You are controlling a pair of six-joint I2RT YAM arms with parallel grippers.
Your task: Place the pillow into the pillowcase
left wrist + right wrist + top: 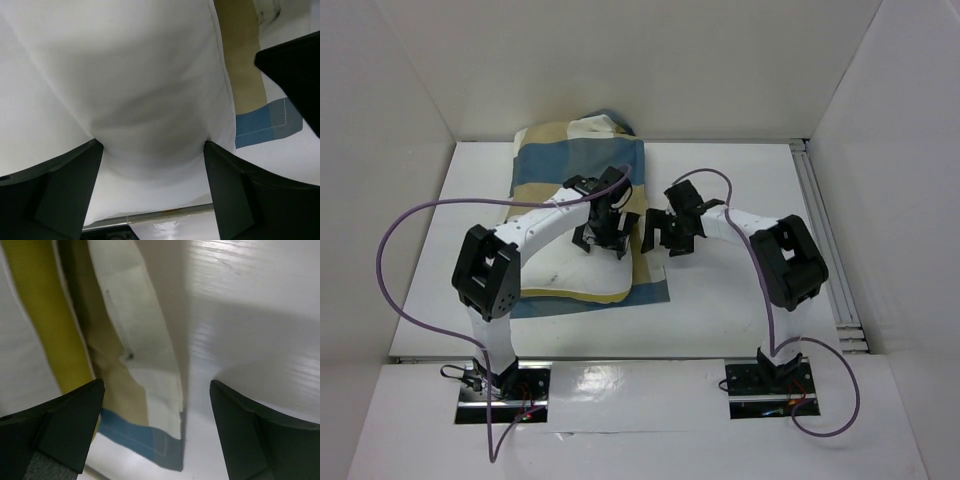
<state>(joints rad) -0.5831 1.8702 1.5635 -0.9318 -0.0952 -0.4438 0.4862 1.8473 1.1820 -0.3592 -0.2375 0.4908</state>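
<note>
The white pillow (572, 272) lies on the table, its far part under the blue, tan and cream checked pillowcase (570, 150). My left gripper (603, 238) is open and pressed down on the pillow near its right side; in the left wrist view (150, 160) the white pillow (125, 75) bulges between the wide-spread fingers, with the pillowcase (245, 65) to the right. My right gripper (670, 232) is open and empty just right of the pillow's edge. In the right wrist view (156, 405) it hovers over the pillowcase's corner (145, 390), beside the pillow's yellow band (45, 315).
White walls close in the table at the back and both sides. A metal rail (830, 250) runs along the table's right edge. Purple cables (405, 300) loop from both arms. The table's near edge strip (165, 212) shows under the left gripper.
</note>
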